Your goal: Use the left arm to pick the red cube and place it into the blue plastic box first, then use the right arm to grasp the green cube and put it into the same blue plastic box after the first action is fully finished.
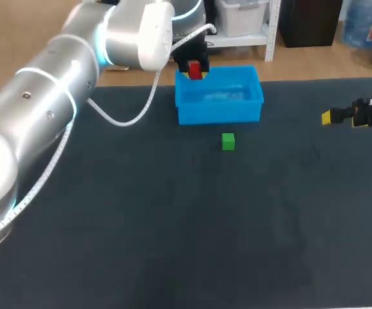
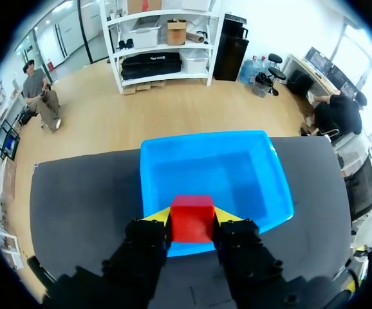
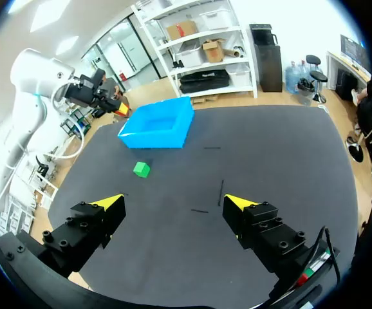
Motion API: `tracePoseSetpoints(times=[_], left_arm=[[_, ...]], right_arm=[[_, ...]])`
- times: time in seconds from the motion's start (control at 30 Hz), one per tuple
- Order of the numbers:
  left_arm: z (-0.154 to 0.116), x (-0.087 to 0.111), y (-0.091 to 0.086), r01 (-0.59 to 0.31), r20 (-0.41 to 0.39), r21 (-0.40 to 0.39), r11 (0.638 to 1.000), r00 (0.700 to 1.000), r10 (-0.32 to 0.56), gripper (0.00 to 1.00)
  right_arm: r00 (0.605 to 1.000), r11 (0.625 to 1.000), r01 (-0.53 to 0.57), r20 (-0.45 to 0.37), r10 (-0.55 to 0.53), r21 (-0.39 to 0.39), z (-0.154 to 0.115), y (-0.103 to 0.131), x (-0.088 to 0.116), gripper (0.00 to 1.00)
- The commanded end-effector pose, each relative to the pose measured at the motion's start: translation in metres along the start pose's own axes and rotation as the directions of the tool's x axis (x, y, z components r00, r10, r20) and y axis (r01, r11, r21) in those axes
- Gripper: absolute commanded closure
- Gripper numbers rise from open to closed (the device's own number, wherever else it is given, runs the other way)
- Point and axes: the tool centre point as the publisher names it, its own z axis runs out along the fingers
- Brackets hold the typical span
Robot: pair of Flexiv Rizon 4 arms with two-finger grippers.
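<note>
Left hand (image 2: pixel 192 222): clenched on the red cube (image 2: pixel 191 212), a yellow tip on each side.
Blue box (image 2: pixel 237 170): just ahead of and below that hand; the cube hangs over its nearest wall.
Green cube (image 1: pixel 228 141): on the desk (image 1: pixel 173 225), well to the left of the right hand (image 3: pixel 174 205).
Right hand: released, empty.

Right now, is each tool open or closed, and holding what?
Left tool: closed on the red cube.
Right tool: open, holding nothing.

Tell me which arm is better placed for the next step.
Left. The left gripper holds the red cube at the blue box's rim, ready to release. The right gripper is open, well apart from the green cube.
</note>
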Motion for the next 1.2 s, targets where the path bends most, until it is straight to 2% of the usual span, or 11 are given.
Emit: tracePoseSetpoints(times=[0.03, 0.43, 0.73, 0.83, 0.87, 0.9, 1.2], left_arm=[[0.014, -0.015, -0.002, 0.005, -0.042, 0.000, 1.000, 0.999, -0.005, 1.00], [0.036, -0.017, 0.002, 0.021, -0.056, -0.006, 1.000, 0.998, -0.021, 1.00], [0.039, -0.017, 0.001, 0.020, -0.058, 0.003, 1.000, 0.998, -0.019, 1.00], [0.038, -0.017, 0.002, 0.022, -0.050, 0.010, 1.000, 0.998, -0.022, 0.37], [0.038, -0.017, 0.002, 0.023, -0.046, 0.014, 1.000, 0.999, -0.022, 0.12], [0.037, -0.017, 0.001, 0.023, -0.045, 0.018, 1.000, 0.999, -0.023, 0.01], [0.034, -0.016, 0.000, 0.023, -0.038, 0.030, 0.999, 0.999, -0.021, 0.00]], right_arm=[[1.000, 1.000, 0.001, 0.000, -0.001, 0.000, 0.000, 0.000, 0.000, 0.00], [1.000, 1.000, 0.001, 0.000, -0.001, 0.000, 0.000, 0.000, 0.000, 0.00], [1.000, 1.000, 0.001, 0.000, -0.001, 0.000, 0.000, 0.000, 0.000, 0.00], [1.000, 1.000, 0.001, 0.000, -0.001, 0.000, 0.000, 0.000, 0.000, 0.00], [1.000, 1.000, 0.001, 0.000, -0.001, 0.000, 0.000, 0.000, 0.000, 0.00], [1.000, 1.000, 0.001, 0.000, -0.001, 0.000, 0.000, 0.000, 0.000, 0.00], [1.000, 1.000, 0.001, 0.000, -0.001, 0.000, 0.000, 0.000, 0.000, 0.00]])
